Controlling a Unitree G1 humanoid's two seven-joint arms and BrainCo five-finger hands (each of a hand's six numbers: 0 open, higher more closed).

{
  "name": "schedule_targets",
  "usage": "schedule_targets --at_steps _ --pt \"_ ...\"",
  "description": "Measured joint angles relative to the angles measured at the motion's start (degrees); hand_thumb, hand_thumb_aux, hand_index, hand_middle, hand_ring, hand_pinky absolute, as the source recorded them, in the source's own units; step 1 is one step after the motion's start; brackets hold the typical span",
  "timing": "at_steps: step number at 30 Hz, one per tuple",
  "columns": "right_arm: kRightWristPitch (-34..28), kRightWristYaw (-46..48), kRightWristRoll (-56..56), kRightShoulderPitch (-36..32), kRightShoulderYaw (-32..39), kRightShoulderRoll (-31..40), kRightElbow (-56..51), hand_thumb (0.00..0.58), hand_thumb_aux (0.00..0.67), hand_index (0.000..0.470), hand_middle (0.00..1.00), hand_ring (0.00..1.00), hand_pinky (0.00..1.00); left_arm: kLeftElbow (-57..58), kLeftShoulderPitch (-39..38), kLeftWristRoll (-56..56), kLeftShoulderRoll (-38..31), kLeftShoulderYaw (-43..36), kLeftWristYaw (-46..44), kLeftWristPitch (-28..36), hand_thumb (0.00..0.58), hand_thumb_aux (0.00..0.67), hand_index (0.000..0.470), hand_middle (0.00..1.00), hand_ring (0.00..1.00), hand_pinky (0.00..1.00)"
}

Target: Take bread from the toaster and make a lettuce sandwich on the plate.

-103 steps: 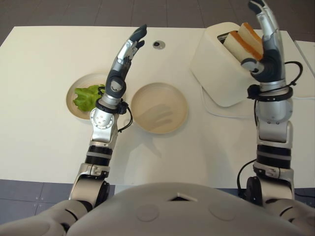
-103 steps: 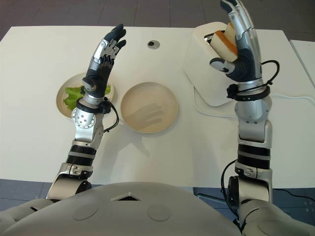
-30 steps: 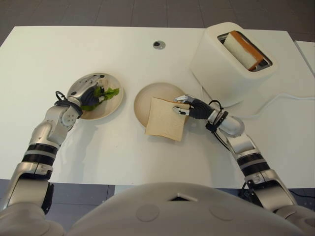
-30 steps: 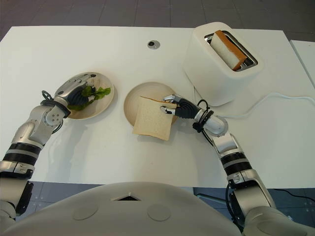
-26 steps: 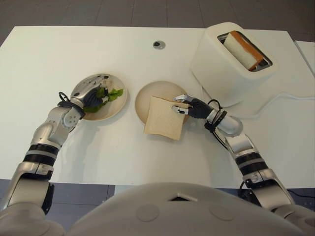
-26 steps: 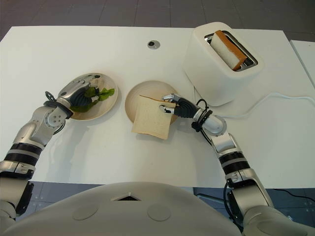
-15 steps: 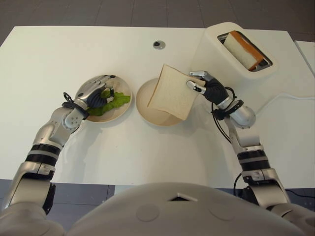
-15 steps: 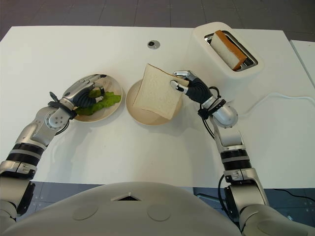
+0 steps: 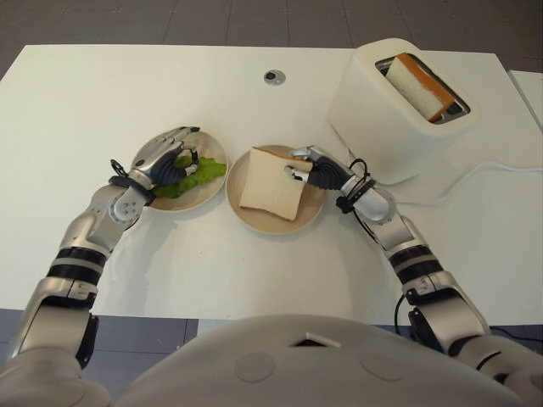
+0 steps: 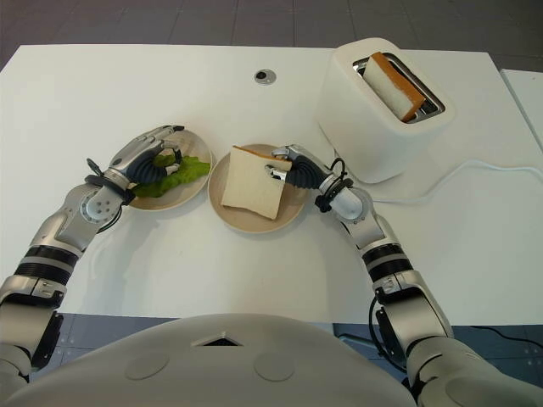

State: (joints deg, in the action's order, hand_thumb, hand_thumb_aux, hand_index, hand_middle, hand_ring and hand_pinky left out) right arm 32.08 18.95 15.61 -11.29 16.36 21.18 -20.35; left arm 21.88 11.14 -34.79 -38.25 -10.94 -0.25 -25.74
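Status: bread (image 9: 270, 182) was over the plate (image 9: 273, 229), pinched at its far corner by my right hand (image 9: 318, 170), fingers curled tight on it. Near edge looked down on the plate and far edge raised, so I judged the placing unfinished, no release yet. Left hand (image 9: 165, 161) was curled onto the lettuce (image 9: 204, 172) in the dish (image 9: 199, 203), staged for the next layer. Second slice (image 9: 420, 75) stood in the toaster (image 9: 382, 119), kept for the top.

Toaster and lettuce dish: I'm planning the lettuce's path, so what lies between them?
In the left eye view, the plate lies between the toaster and the lettuce dish, with the bread slice over it, held by the right hand.
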Motion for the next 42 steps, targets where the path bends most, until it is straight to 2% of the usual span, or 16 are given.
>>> schedule_targets --at_steps 2,3,4,5,6,7,8,18,27,33,42 --pt "0.1 3.3 -2.1 1.8 -0.4 2.6 2.8 0.580 0.670 0.470 1.00 1.00 1.00 0.0 0.1 0.0 0.1 0.0 0.5 -0.2 0.580 0.670 0.470 0.00 0.00 0.00" --pt "-0.1 3.9 -2.2 2.2 -1.0 3.4 3.6 0.357 0.255 0.179 1.00 1.00 1.00 0.0 0.1 0.0 0.1 0.0 0.6 -0.3 0.580 0.670 0.470 0.00 0.00 0.00" --pt "-0.4 4.0 -2.3 2.5 -1.4 4.0 4.1 0.000 0.000 0.000 0.98 0.98 0.98 0.0 0.2 0.0 0.1 0.0 0.7 -0.4 0.580 0.670 0.470 0.00 0.00 0.00" --pt "-0.9 4.0 -2.4 2.7 -2.4 4.9 4.9 0.000 0.000 0.000 0.74 0.74 0.74 0.0 0.2 0.0 0.1 0.0 0.9 -0.5 0.580 0.670 0.470 0.00 0.00 0.00" --pt "-1.3 4.0 -2.5 3.0 -3.4 5.4 5.7 0.000 0.000 0.000 0.36 0.36 0.36 0.0 0.3 0.0 0.1 0.0 1.0 -0.6 0.580 0.670 0.470 0.00 0.00 0.00" --pt "-1.9 4.0 -2.9 3.2 -3.7 5.6 6.6 0.000 0.000 0.000 0.04 0.04 0.04 0.0 0.4 0.0 0.1 0.0 1.0 -0.8 0.580 0.670 0.470 0.00 0.00 0.00" --pt "-2.2 4.0 -3.9 3.4 -4.1 5.5 7.4 0.000 0.000 0.000 0.00 0.00 0.00 0.0 0.5 0.0 0.1 0.0 1.0 -1.0 0.580 0.670 0.470 0.00 0.00 0.00" --pt "-3.3 0.0 -6.7 2.9 -9.9 3.6 11.1 0.000 0.000 0.000 0.00 0.00 0.00 0.1 1.2 -0.1 0.2 -0.1 1.3 -1.4 0.580 0.670 0.470 0.00 0.00 0.00" --pt "-3.3 -3.0 -7.2 1.4 -12.6 2.0 11.1 0.000 0.000 0.000 0.00 0.00 0.00 -6.2 0.8 6.7 1.9 0.2 -0.7 -6.8 0.580 0.670 0.470 0.00 0.00 0.00" --pt "-3.3 -3.0 -8.9 1.4 -13.8 1.2 13.3 0.000 0.000 0.000 0.00 0.00 0.00 -11.6 -0.3 11.4 5.3 0.0 -3.7 -8.9 0.580 0.670 0.470 0.00 0.00 0.00" --pt "-4.3 -2.8 -11.2 1.9 -15.1 1.0 18.0 0.000 0.000 0.000 0.00 0.00 0.00 -13.5 -0.2 9.0 13.1 -6.1 -5.8 -9.2 0.580 0.670 0.470 0.00 0.00 0.00"
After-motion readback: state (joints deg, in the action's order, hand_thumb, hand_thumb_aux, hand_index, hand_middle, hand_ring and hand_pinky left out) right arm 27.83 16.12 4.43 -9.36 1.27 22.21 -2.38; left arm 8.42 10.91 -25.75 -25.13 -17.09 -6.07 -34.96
